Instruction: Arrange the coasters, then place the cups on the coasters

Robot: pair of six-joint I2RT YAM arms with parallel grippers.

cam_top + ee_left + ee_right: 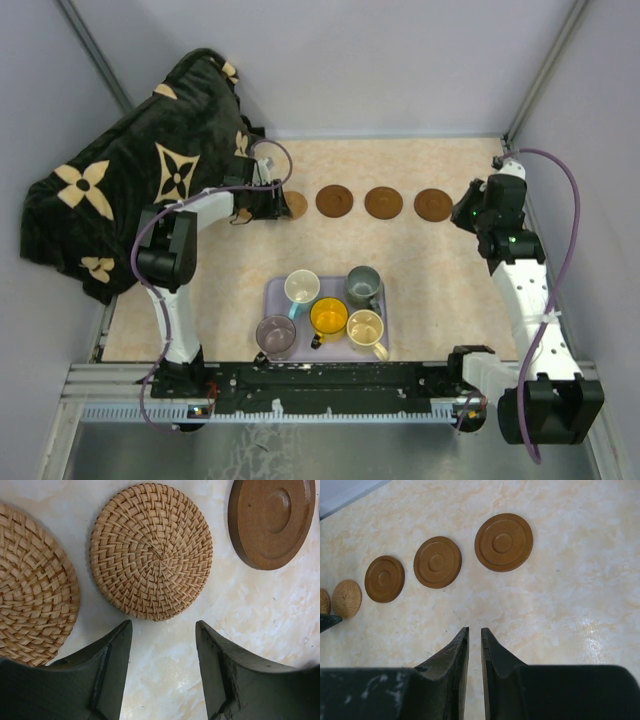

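Note:
Three dark brown coasters (334,200) (383,202) (433,204) lie in a row at the back of the table. In the left wrist view two woven tan coasters (151,551) (30,585) sit side by side beside a brown coaster (272,520). My left gripper (162,627) hovers open just short of the middle woven one, with nothing between its fingers. My right gripper (474,629) is nearly shut and empty, only a thin slit showing, right of the row's end coaster (503,542). The cups, white (301,287), grey-green (364,285), yellow (328,316), cream (364,328) and purple-grey (276,333), stand on the tray.
The lavender tray (275,295) sits near the front edge between the arm bases. A dark blanket with tan flower shapes (150,170) is heaped at the back left, close behind the left arm. Grey walls enclose the table on three sides.

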